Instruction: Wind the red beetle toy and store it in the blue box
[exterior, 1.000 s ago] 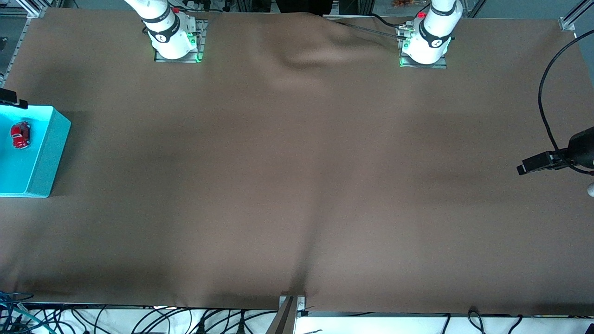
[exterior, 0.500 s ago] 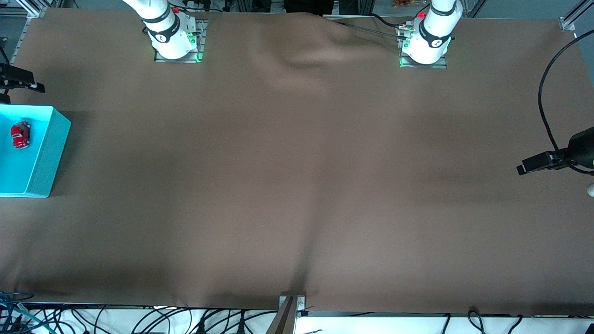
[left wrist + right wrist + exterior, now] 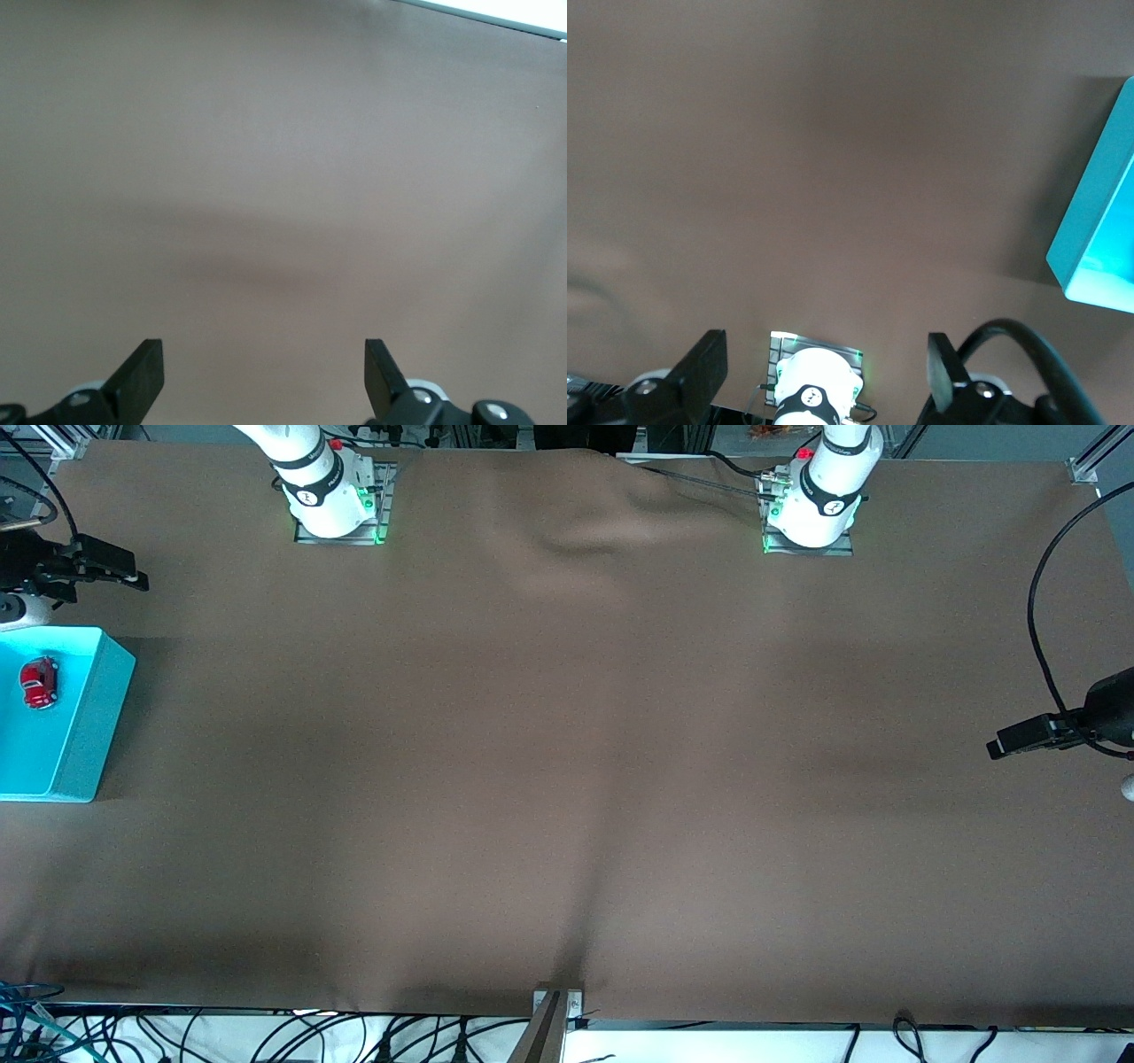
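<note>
Red beetle toy [image 3: 39,682]: small, glossy, rounded body, lying in the blue box [image 3: 84,726], mid-left edge of frame. Box: thick teal walls, brighter cyan floor, probably plastic. Desk [image 3: 567,779]: brown cloth, creased. Right gripper [image 3: 124,576], empty with fingers apart, has moved off the box. Left gripper [image 3: 264,376]: spread, unmoved.

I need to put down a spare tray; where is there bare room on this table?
Brown tablecloth lies bare from the teal-blue open-top box, holding the tiny red toy car, to the left gripper. Crowded only by the box, where the right gripper hangs.
</note>
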Available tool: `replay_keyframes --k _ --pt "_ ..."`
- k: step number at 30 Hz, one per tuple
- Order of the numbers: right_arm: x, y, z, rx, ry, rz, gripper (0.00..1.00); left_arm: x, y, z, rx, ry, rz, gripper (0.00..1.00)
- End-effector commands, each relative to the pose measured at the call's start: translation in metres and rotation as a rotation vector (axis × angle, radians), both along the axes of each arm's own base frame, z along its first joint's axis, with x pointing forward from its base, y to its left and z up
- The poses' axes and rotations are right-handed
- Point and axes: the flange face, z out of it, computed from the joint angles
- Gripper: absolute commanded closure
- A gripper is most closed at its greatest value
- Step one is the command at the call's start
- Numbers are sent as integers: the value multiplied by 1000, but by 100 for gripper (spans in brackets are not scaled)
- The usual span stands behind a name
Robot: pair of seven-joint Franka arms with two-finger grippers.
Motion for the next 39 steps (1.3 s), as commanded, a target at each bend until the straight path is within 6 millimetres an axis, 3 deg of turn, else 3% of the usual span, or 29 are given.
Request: replay_keyframes --k 1,10,16,27,39 --pt "-9 3 2 -24 5 -25 0 -4 1 8 7 1 -20 0" --pt "3 34 1 -53 -44 -43 0 -4 2 8 7 1 -19 0" --pt "17 43 0 -50 -117 -35 0 -4 1 8 7 1 -20 0" --pt "38 36 -15 -80 -168 -35 0 -4 2 7 7 3 -19 0" --pt "40 13 -18 -75 -162 -70 0 -3 0 7 7 1 -22 0"
